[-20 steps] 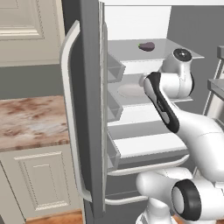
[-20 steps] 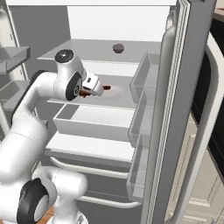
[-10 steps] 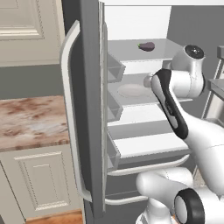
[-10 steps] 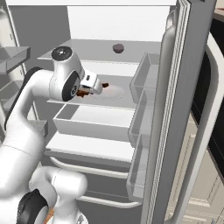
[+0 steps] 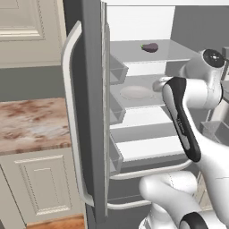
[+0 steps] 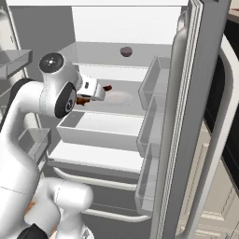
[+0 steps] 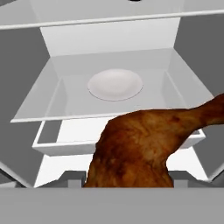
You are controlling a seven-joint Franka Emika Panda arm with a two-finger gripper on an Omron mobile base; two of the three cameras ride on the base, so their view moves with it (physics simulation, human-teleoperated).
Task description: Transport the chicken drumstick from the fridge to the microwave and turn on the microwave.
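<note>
The gripper (image 6: pixel 95 94) is closed on the chicken drumstick (image 7: pixel 144 146), its jaws parted by the meat's thickness. The drumstick is clear of the shelf, just in front of the front edge of the open fridge (image 6: pixel 186 121). An empty white plate (image 7: pixel 115 84) sits mid-shelf behind it; a dark purple item (image 5: pixel 150 47) lies on the shelf above.

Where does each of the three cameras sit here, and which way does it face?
Left base view: behind the arm's left, facing the open fridge; arm at right.
Right base view: behind its right, same fridge; arm at left, pincer at the plate shelf.
Hand view: along the pincer; the chicken drumstick fills the foreground.
All share the plate.
</note>
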